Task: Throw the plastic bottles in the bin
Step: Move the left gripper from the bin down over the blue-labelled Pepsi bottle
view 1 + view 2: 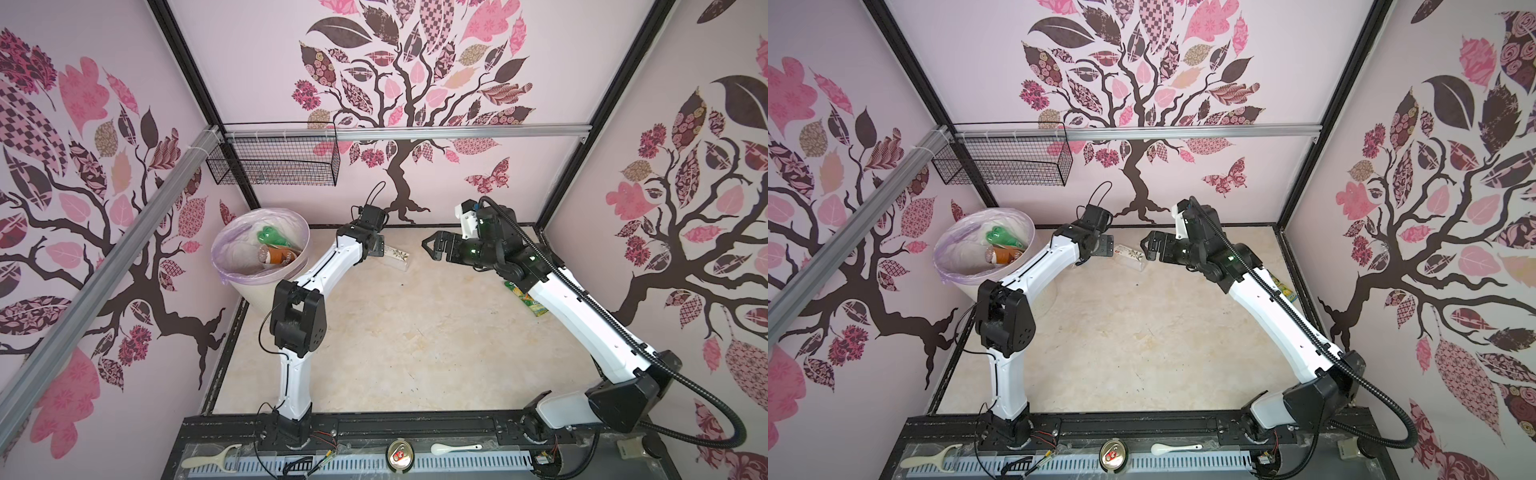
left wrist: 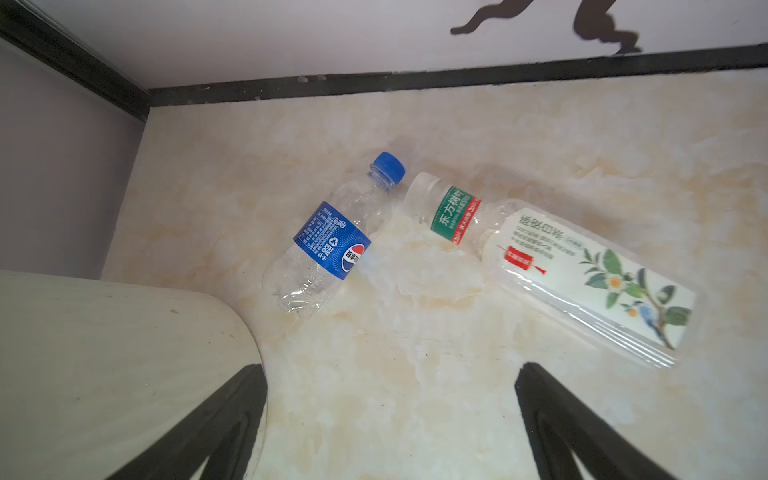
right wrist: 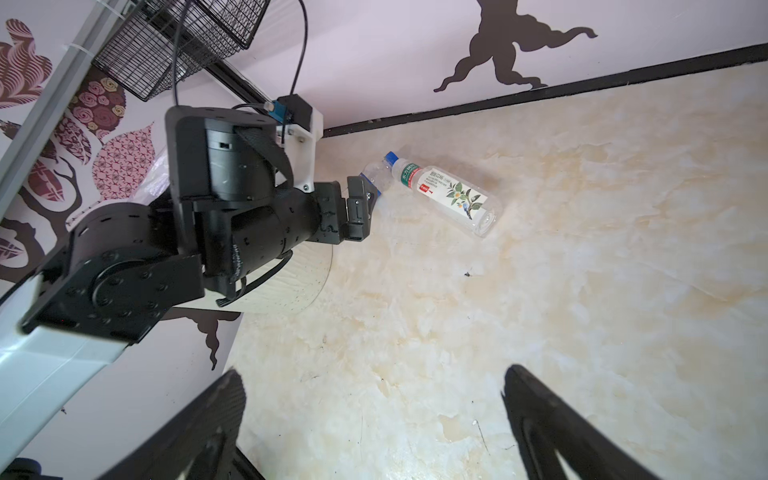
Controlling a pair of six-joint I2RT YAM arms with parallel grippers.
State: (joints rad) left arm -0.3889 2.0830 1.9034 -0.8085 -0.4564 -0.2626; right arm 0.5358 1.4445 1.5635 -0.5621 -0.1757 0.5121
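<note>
Nearest, on the front ledge: white peeler point(image 1: 216, 457), can point(image 1: 400, 455) lying top-up, white spoon point(image 1: 453, 448). Both arm bases sit on the black rail just behind them. Past that is the marble-look table point(image 1: 415, 332). Snack packet point(image 1: 525, 300), green-yellow, lies flat on the table at the right side, partly under the right arm.

Right gripper point(image 3: 372, 370): jaws spread wide, nothing between them. It is raised above the table toward the back, tips facing the left arm. Left gripper point(image 2: 389, 368): jaws also spread wide, nothing held. It hangs over the back-left part of the table, just beside the bin.

Two plastic bottles lie on their sides on the table ahead of the left gripper, near the back wall. Blue-label bottle point(image 2: 328, 241) is clear with a blue cap. Tea bottle point(image 2: 582, 282) is clear with a white leaf-print label and a white cap. Their necks angle toward each other and the caps are just beside each other; cannot tell if they touch. In both top views the left arm covers the blue-label bottle.

Bin point(image 1: 251, 293): back-left corner, upright, lilac bag point(image 1: 232, 228) folded over the rim. Inside it, green bottle point(image 1: 271, 239) and brown bottle point(image 1: 282, 257) lie close together. Wire basket point(image 1: 274, 162), black, hangs on the back-wall rail above the bin.
</note>
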